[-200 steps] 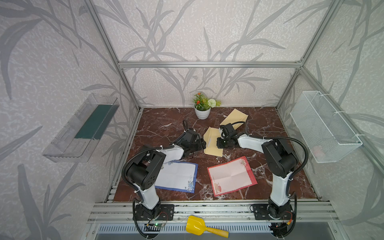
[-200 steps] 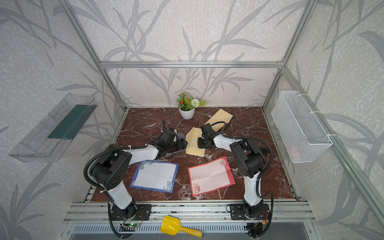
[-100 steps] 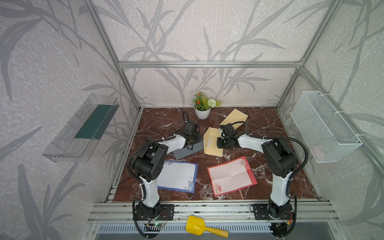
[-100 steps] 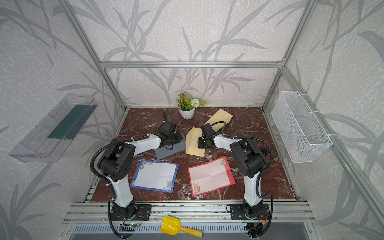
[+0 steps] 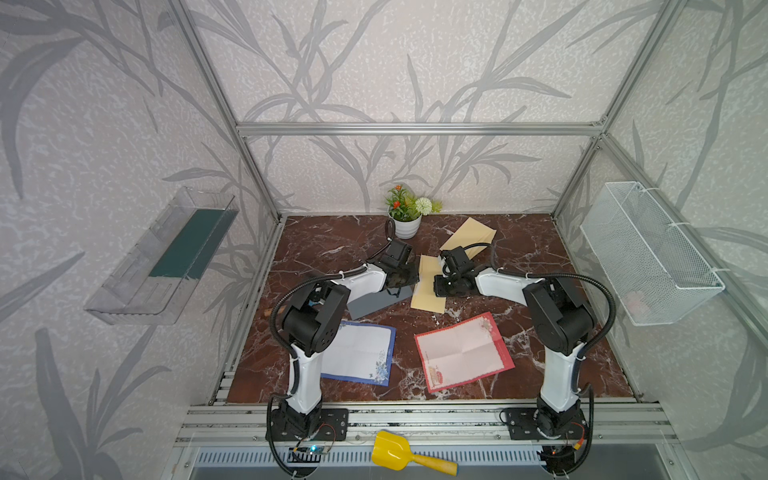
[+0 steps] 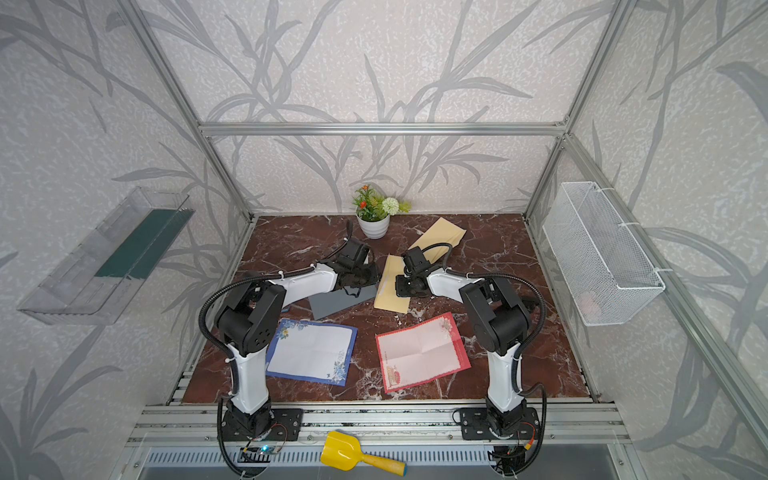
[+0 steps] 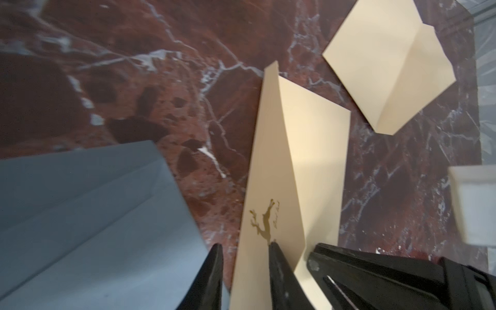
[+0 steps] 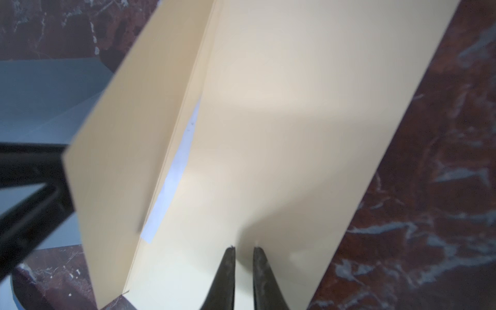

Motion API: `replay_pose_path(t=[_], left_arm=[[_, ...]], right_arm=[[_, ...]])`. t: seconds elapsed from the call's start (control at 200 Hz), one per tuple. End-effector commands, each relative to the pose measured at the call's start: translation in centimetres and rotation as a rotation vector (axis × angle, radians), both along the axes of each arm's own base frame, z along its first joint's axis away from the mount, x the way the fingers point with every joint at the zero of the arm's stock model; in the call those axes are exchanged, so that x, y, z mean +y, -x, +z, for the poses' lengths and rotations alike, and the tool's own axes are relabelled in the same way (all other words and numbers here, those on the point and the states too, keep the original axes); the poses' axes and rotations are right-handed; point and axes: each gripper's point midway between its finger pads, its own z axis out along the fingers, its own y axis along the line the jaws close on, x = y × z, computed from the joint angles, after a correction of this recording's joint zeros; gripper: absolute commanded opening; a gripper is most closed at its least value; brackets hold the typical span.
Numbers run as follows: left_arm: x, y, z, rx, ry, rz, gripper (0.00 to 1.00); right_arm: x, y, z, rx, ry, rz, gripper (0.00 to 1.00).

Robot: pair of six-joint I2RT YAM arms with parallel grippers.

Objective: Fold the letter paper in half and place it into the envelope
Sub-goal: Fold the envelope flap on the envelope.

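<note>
- Left hand (image 7: 244, 245) went from wide apart to clenched within the last second. It now looked pinched on the flap (image 7: 268, 174) of the cream envelope (image 5: 428, 291), which stood up off the body.
- Left arm had swung back, uncovering the grey envelope (image 5: 374, 303) (it lay just beside the cream one on the counter (image 5: 332, 245)).
- Right hand (image 8: 243, 248) was nearly clenched, tips pressed on the envelope body with nothing seen between them (pinning it, I judged).
- A pale strip (image 8: 174, 174) showed in the mouth. I could not tell what it was.
- The blue-bordered letter (image 5: 357, 353) and red-bordered letter (image 5: 461, 353) lay flat and unfolded at the front, well apart from both hands.
- Meaning: the envelope was being opened first (fold and insertion not yet done).
</note>
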Motion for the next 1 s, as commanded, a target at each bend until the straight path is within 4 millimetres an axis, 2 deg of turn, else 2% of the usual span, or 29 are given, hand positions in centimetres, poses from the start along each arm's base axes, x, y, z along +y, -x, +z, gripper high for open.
replay_pose_path(t=[0.0, 0.155, 0.295, 0.415, 0.78, 0.895, 0.995], left_arm=[[-0.3, 1.2, -2.1, 0.058, -0.056, -0.028, 0.30], [-0.2, 1.6, -3.9, 0.098, -0.071, -0.028, 0.30], [-0.1, 1.9, -5.1, 0.123, -0.083, -0.028, 0.30], [0.0, 2.1, -5.6, 0.133, -0.086, -0.022, 0.29], [0.4, 2.3, -6.4, 0.150, -0.103, -0.014, 0.29], [0.4, 2.4, -6.6, 0.157, -0.108, -0.016, 0.29], [0.4, 2.4, -6.7, 0.159, -0.107, -0.016, 0.28]], right_arm=[[0.1, 0.0, -1.0, 0.033, -0.009, -0.005, 0.16], [0.0, -0.3, -0.2, 0.032, -0.052, -0.021, 0.16], [-0.2, -0.7, 1.8, -0.002, -0.086, -0.025, 0.15], [0.3, -1.0, 3.5, -0.025, -0.112, -0.002, 0.15], [1.4, -1.4, 6.6, -0.095, -0.081, 0.033, 0.14], [2.0, -1.4, 6.9, -0.096, -0.088, 0.041, 0.13], [2.3, -1.8, 6.1, -0.083, -0.081, 0.042, 0.13]])
